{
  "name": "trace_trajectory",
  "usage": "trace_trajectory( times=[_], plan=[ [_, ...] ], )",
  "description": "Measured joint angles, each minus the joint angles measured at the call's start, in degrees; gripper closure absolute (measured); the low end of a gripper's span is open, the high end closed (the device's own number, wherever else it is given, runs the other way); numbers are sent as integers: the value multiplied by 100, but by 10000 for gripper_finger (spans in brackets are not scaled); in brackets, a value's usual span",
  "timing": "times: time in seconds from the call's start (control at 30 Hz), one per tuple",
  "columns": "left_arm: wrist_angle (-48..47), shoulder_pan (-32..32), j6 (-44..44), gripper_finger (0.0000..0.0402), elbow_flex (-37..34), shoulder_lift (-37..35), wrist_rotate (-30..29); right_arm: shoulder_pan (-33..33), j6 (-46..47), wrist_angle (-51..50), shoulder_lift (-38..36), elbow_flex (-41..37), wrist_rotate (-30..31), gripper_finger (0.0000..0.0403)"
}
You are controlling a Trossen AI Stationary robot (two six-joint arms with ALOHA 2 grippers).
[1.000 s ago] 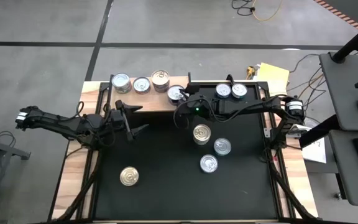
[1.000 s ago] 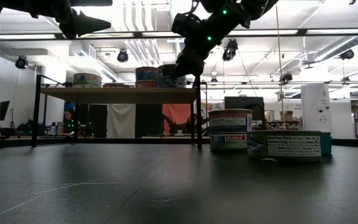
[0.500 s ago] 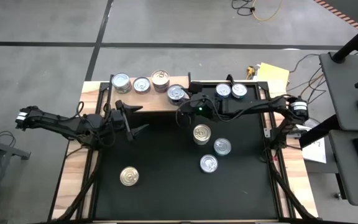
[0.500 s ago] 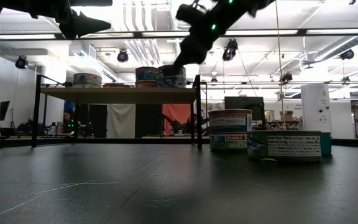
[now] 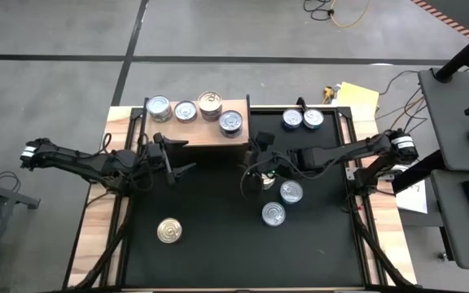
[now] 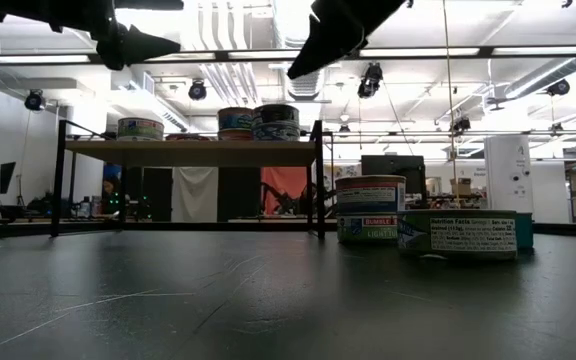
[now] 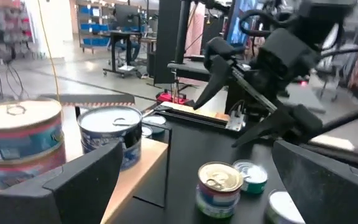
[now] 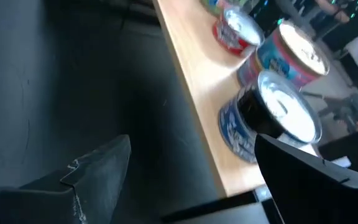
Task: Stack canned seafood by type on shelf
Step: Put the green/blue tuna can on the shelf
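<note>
shelf (image 5: 206, 133) front edge bare, tins (image 5: 282, 203) blocking mat's right

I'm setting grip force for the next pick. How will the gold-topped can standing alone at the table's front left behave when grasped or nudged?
The gold-topped can looks like rigid metal, so it probably won't deform. It is short and sits flat on its base, so a nudge should slide it, not tip it. Its smooth round wall may slip.

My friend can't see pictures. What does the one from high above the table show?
Two dark robot arms reach over a black table: the right gripper, fingers open and empty, hovers by a gold-topped can, and the left gripper waits open near the wooden shelf. More than four cans sit on the shelf; others lie around the table.
</note>
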Motion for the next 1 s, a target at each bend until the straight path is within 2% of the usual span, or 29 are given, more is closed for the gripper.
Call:
trace_trajectory(
  times=[0.37, 0.8, 0.9, 1.0],
  plan=[
    [232, 55, -375, 2, 125, 182, -97, 53, -246, 207, 9, 47, 16, 94],
    [240, 55, -459, 2, 138, 822, -87, 55, 420, 697, 14, 57, 7, 115],
    [338, 64, -588, 2, 199, 1018, 67, 33, 781, 365, 12, 98, -13, 119],
    [350, 65, -529, 2, 272, 1262, 539, 72, 910, -150, -27, 98, -8, 126]
  ],
)
